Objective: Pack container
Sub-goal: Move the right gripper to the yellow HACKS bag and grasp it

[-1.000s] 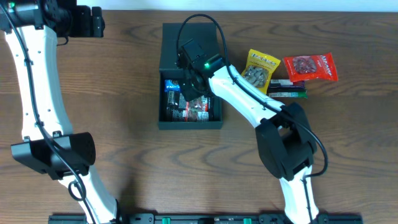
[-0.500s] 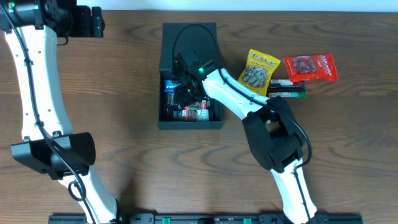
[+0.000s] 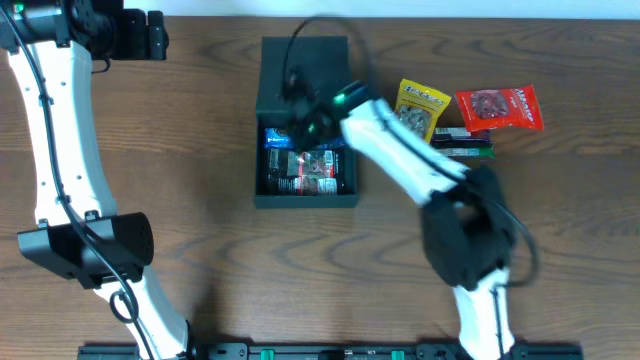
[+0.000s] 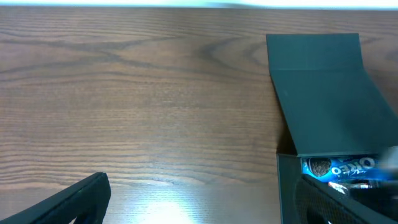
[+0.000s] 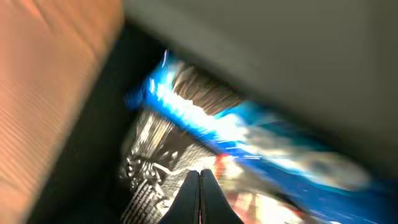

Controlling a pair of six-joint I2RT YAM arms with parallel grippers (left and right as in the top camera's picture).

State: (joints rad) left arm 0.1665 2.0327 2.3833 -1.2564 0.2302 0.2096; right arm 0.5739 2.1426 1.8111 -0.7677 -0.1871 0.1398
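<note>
Over container point(image 3: 306, 200), right gripper point(image 5: 200, 182) blurred, jaws together; snack packets point(image 5: 239, 127) inside smeared.

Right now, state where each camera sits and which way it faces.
Overhead: above the table, looking straight down on the container, loose packets, left arm and right arm.
Left wrist: near the far-left corner, looking over bare wood to the container at frame right; both of the left fingers show.
Right wrist: above the container, looking down into it, close on a blue packet; the right fingers, shut, show.
Shared: all three see the blue packet.
</note>
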